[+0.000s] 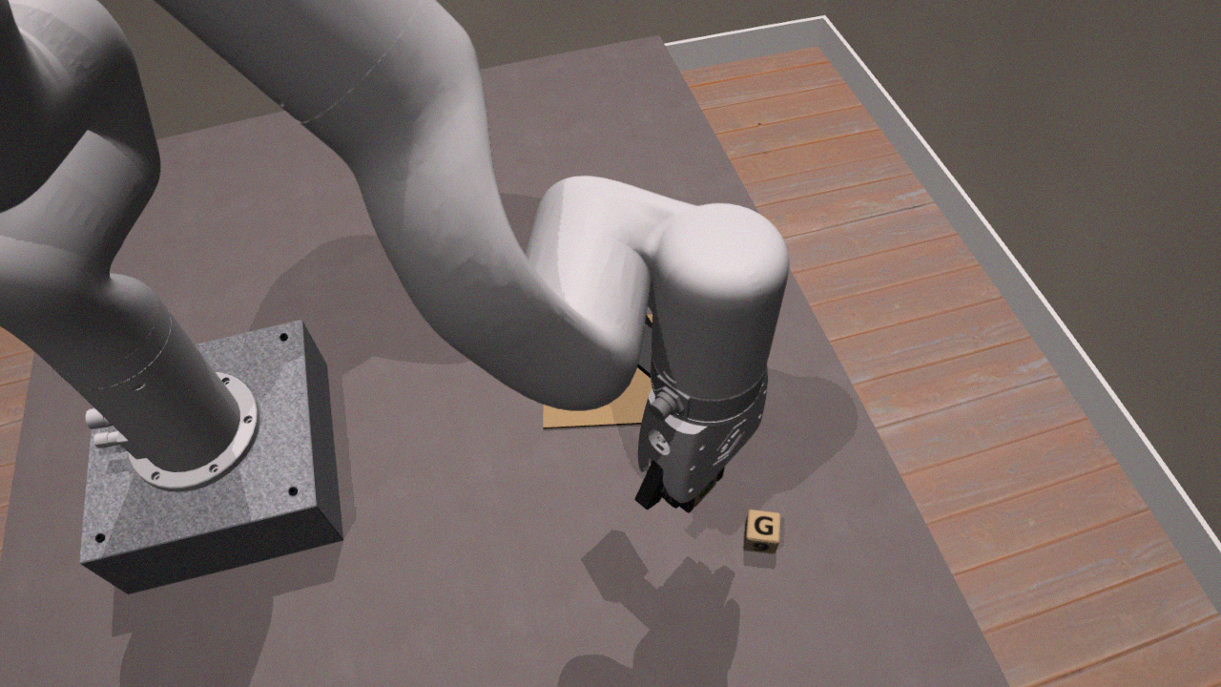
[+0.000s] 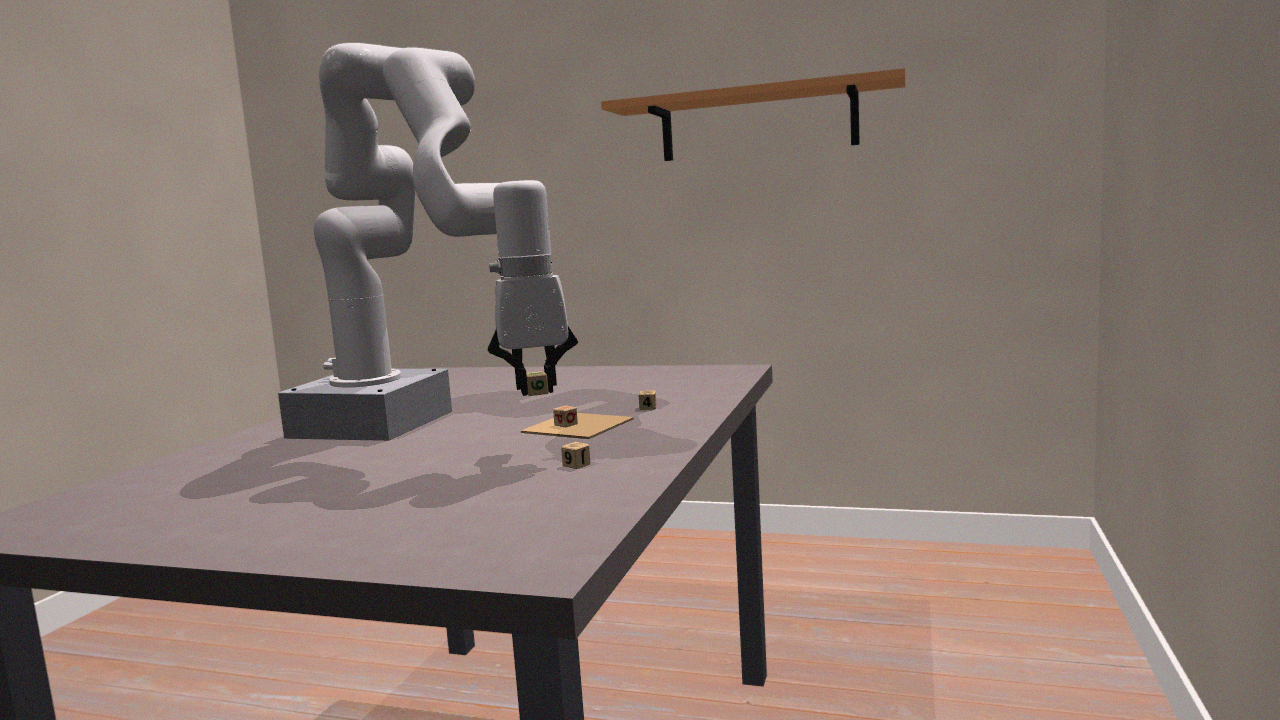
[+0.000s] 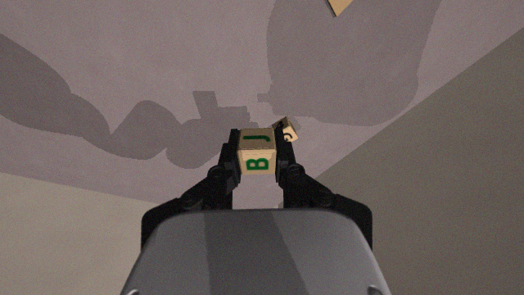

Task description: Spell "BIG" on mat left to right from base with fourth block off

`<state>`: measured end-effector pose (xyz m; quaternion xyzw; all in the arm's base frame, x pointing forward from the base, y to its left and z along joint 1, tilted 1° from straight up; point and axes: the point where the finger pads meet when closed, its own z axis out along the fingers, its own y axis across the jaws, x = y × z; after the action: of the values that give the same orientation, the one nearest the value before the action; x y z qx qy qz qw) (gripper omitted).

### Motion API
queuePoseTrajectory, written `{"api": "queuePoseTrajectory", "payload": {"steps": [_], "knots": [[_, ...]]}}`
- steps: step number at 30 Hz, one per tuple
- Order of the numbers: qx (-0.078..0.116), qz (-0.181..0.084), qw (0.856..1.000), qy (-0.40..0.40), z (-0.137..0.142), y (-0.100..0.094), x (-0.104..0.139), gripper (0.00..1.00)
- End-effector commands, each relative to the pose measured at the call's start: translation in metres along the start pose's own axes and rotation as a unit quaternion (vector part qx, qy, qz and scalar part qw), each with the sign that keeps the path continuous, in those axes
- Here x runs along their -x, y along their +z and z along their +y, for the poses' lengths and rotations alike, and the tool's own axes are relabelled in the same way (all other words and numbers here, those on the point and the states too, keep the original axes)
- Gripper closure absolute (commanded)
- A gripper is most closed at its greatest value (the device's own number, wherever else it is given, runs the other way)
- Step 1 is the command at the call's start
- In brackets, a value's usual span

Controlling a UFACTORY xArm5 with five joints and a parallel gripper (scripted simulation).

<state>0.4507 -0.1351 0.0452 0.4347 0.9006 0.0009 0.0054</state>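
Note:
My gripper [image 1: 674,498] [image 2: 537,386] [image 3: 257,140] is shut on the B block [image 2: 537,377] [image 3: 257,162], held in the air. Its green B faces up toward the wrist camera; a green J shows on a side. The G block [image 1: 763,525] [image 2: 575,456] [image 3: 290,133] lies on the table, G up, off the mat. The tan mat [image 1: 589,417] [image 2: 611,421] [image 3: 340,6] lies flat and bears a block with red marks [image 2: 564,417]; its top letter cannot be read. The fourth block [image 2: 647,401], with a 4 on one side, stands off the mat; its top is unreadable.
The arm hides much of the mat and the blocks beyond the G block in the top view. The robot's grey base [image 1: 281,409] [image 2: 335,416] stands on the table [image 1: 444,547] [image 2: 358,546]. A wall shelf [image 2: 760,91] is well above the table.

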Motion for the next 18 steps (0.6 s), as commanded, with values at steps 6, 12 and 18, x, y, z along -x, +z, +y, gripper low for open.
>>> {"api": "queuePoseTrajectory", "payload": {"steps": [6, 12, 18], "knots": [[0.001, -0.002, 0.989, -0.149, 0.021, -0.002, -0.022, 0.73], [0.001, -0.001, 0.975, -0.224, 0.030, -0.002, -0.034, 0.73], [0.001, -0.001, 0.948, -0.318, 0.042, -0.002, -0.050, 0.73]]}}
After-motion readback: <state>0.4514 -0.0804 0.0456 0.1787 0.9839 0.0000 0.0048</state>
